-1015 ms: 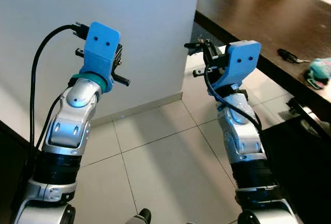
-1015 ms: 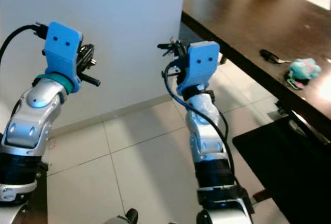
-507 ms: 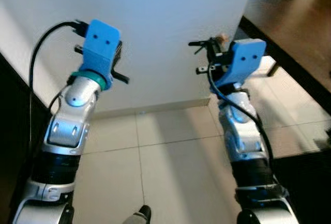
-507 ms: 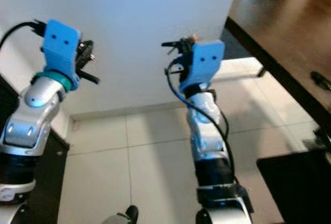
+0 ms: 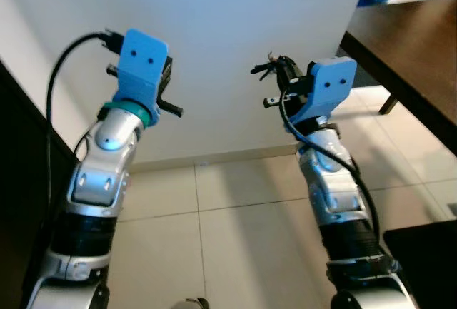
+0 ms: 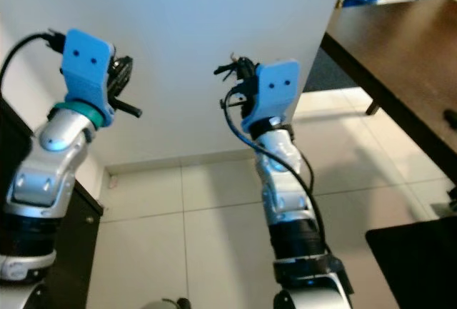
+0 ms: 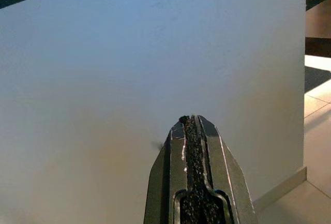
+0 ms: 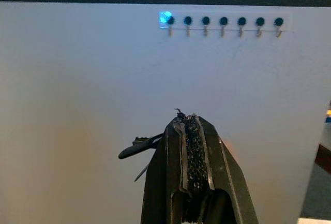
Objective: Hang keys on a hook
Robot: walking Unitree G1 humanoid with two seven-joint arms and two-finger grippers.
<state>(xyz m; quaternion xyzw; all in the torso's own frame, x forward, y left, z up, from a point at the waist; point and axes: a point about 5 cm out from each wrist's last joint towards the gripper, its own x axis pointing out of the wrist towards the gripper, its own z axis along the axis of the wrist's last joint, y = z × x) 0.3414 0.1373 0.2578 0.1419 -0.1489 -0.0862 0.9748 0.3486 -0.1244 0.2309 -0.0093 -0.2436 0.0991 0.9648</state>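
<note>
Facing white wall, hook rail (image 8: 223, 23) seen well above right gripper (image 8: 189, 123), clamped on keys (image 8: 138, 150); left gripper (image 7: 192, 125) closed, empty

Silver arms, blue wrist housings, black cables, black fingers (image 8: 192, 146)

A white wall (image 8: 77, 105) carries a hook rack (image 8: 223, 23) high up.

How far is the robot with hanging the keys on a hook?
Done: the keys are picked up, pinched in the shut right gripper. In hand: it faces the white wall, with the hook rack higher up, apart from the fingers. Left: raise the keys and slip them onto a hook. The left gripper is shut, empty.
</note>
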